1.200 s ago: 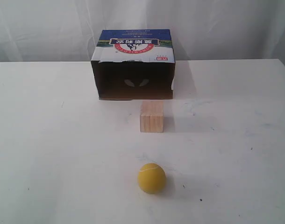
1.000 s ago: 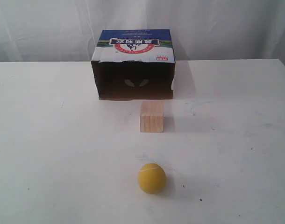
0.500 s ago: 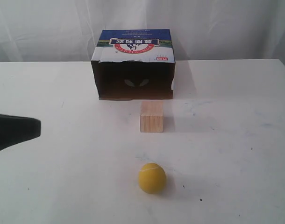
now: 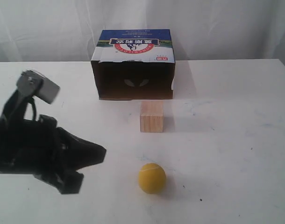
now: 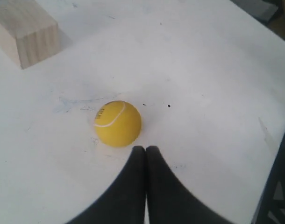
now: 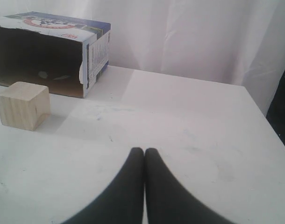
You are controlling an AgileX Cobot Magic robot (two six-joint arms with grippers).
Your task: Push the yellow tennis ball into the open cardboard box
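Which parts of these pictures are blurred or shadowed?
Exterior view: the left hand looks blurred, the yellow tennis ball sharp. Left wrist view: even light, faint shadow under the ball. Right wrist view: the open cardboard box is dark inside.

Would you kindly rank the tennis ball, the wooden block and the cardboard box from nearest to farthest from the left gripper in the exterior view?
From the left gripper:
1. yellow tennis ball, just right of its tip.
2. wooden block, farther back, mid-table.
3. open cardboard box, behind the block.
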